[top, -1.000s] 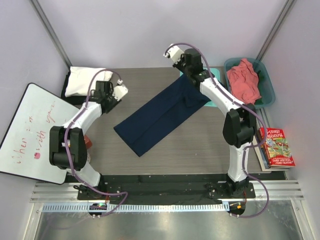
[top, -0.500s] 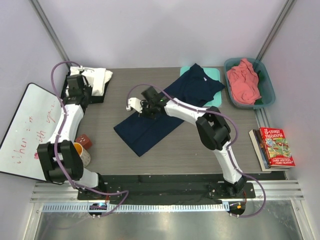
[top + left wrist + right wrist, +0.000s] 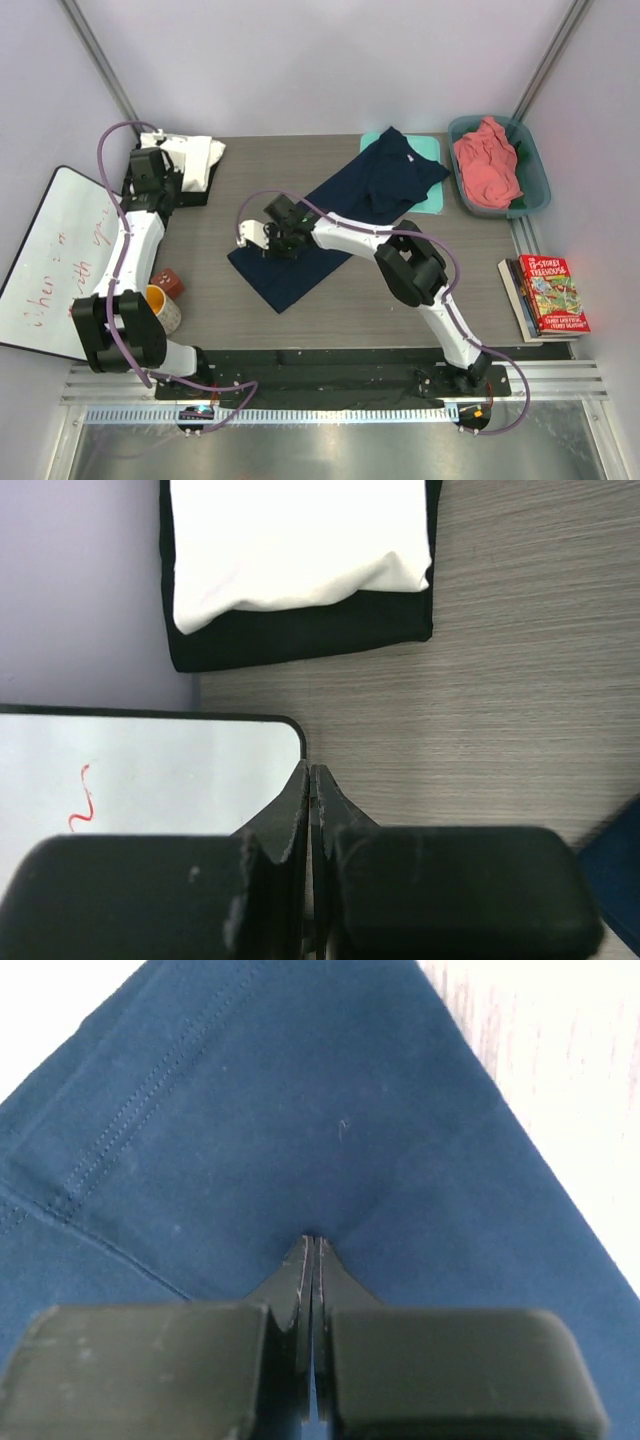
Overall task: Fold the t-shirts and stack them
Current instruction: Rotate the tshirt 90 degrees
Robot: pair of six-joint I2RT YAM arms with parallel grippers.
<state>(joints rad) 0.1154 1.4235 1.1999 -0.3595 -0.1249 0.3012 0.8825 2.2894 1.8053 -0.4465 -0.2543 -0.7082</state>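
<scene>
Presumably to swing its near end round flat on the table, the right gripper (image 3: pixel 311 1245) rests its shut fingertips on the navy shirt (image 3: pixel 385 180), spread diagonally at centre, while the left gripper (image 3: pixel 311 775), closed and empty, hovers beside the folded stack (image 3: pixel 300 580).

Table (image 3: pixel 395 310), grey wood-grain.
- Navy t-shirt (image 3: pixel 380 185): folded to a long band, laid diagonally from lower left of centre to upper right, its upper end overlapping the mint-green board (image 3: pixel 428 150).
- Right gripper (image 3: pixel 265 238): arm stretched leftwards across the frame, tip down on the band's lower-left part.
- Left gripper (image 3: pixel 152 168): upper left, beside the stack.
- Stack, upper left: white t-shirt (image 3: pixel 190 158) on a black t-shirt (image 3: pixel 195 197).
- Teal tub (image 3: pixel 538 180), upper right: holds a crumpled salmon t-shirt (image 3: pixel 487 160).
- Whiteboard (image 3: pixel 60 260), left edge, red writing.
- Mug (image 3: pixel 165 308), lower left.
- Books (image 3: pixel 550 295), right edge.
</scene>
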